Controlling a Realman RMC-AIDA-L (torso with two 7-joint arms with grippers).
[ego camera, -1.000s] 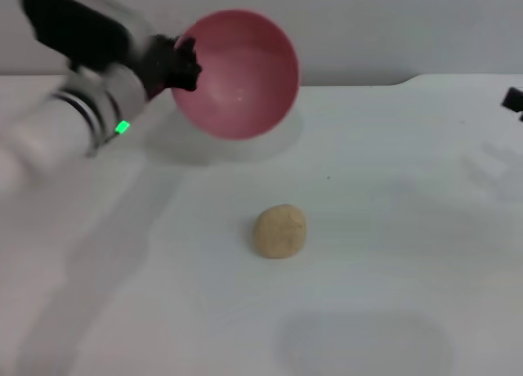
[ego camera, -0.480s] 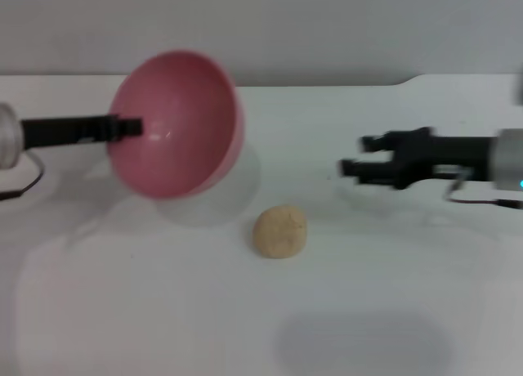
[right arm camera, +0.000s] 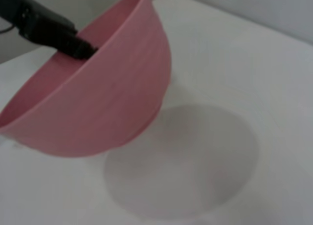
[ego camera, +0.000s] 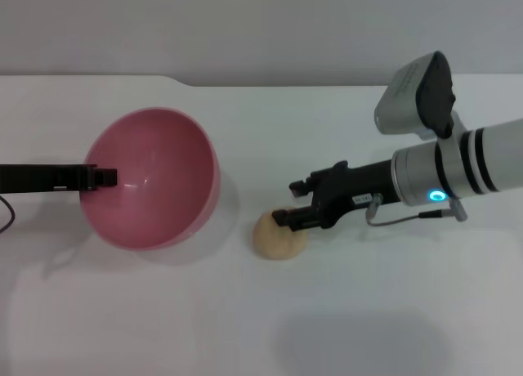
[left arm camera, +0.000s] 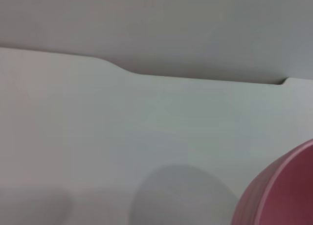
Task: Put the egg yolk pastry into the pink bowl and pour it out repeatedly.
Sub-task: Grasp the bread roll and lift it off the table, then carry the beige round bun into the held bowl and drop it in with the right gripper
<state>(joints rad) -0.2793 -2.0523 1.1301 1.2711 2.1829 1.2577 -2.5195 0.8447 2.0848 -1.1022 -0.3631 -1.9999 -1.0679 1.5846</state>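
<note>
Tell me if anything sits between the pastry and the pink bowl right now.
Nothing visible does. The egg yolk pastry lies on bare white table, with the right tool at it. The pink bowl, held tilted by the left tool, is just to its left.

bare table (ego camera: 392,311) gap between pink bowl (ego camera: 151,180) and egg yolk pastry (ego camera: 274,239)

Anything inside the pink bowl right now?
Nothing shows inside the pink bowl; only the left claw grips its rim, hiding a little of the wall. The egg yolk pastry lies on the table beside it, at the right claw.
</note>
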